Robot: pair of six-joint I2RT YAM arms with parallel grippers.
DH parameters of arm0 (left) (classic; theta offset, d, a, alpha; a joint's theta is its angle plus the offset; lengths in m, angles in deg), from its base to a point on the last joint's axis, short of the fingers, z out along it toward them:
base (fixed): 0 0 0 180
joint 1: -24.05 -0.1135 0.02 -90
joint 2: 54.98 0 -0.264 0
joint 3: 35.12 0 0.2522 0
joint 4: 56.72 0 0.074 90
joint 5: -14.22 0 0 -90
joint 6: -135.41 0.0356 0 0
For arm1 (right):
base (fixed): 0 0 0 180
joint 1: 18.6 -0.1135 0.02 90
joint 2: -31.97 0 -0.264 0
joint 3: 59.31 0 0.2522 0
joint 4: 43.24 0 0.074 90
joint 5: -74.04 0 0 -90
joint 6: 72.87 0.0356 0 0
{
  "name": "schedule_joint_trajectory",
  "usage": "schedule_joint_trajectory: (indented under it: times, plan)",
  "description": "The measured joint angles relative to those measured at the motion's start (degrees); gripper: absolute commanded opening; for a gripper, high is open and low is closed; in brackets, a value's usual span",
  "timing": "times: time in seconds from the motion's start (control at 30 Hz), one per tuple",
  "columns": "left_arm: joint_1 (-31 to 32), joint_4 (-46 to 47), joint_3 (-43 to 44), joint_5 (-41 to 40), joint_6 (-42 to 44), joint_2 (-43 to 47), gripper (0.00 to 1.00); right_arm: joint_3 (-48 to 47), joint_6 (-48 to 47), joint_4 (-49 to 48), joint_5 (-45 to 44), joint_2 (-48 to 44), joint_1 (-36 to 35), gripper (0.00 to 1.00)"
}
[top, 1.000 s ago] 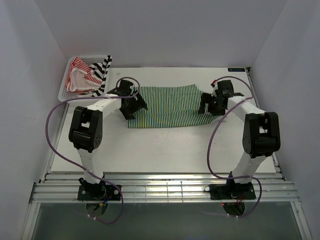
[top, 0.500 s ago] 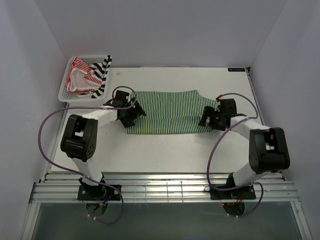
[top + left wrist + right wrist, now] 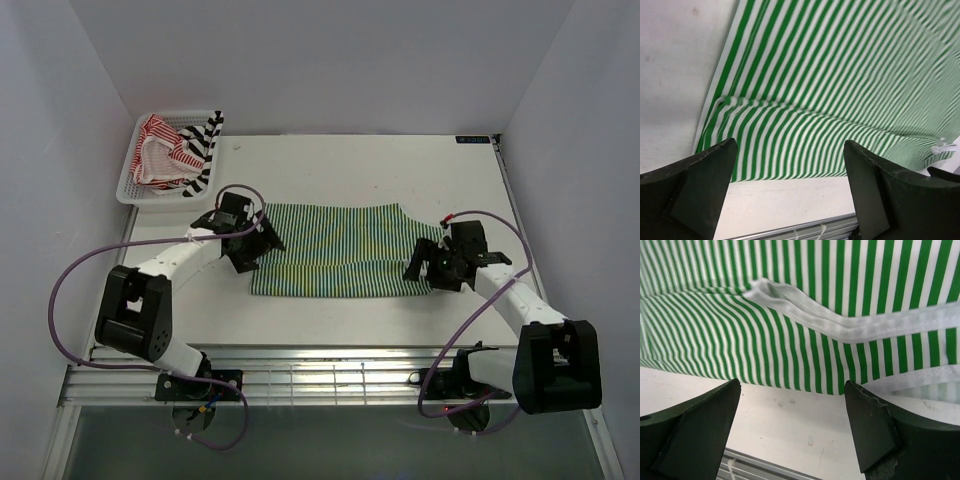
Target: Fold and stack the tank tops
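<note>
The green-and-white thin-striped tank top [image 3: 335, 250] lies spread flat on the white table. My left gripper [image 3: 252, 245] hovers open at its left edge, and my right gripper [image 3: 425, 268] hovers open at its right edge. In the left wrist view the green stripes [image 3: 830, 90] fill the space beyond the open gripper [image 3: 790, 150], with nothing between its fingers. The right wrist view shows the top's white-bound edge [image 3: 850, 325] just beyond the open gripper [image 3: 792, 390], and bare table between its fingers. The red-and-white tank top [image 3: 158, 152] and the black-and-white tank top [image 3: 206, 145] lie crumpled in the basket.
A white mesh basket [image 3: 128, 188] sits at the table's far left corner. A metal slatted rail [image 3: 320, 375] runs along the near edge, close below the green top. White walls enclose the table on three sides.
Both arms have drawn back toward the near edge. The green top has shifted nearer along with them and now lies flatter. Both grippers stay open.
</note>
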Motion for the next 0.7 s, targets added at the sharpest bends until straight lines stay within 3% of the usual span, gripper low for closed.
schedule_joint_trajectory:
  times: [0.23, 0.43, 0.7]
  plan:
    - [0.0, -3.2, 17.8, -6.7, 4.9, -4.3, 0.98, -17.0, -3.5, 3.8, -0.1, 3.3, 0.0, 0.90]
    - [-1.3, -3.9, 35.3, -11.4, 9.8, -20.5, 0.98, -32.8, -4.8, 1.5, -3.5, 15.8, -0.1, 0.90]
    - [-6.1, -6.2, 47.0, -12.0, 13.9, -36.5, 0.98, -45.3, -6.4, 2.5, -6.1, 30.9, -0.4, 0.90]
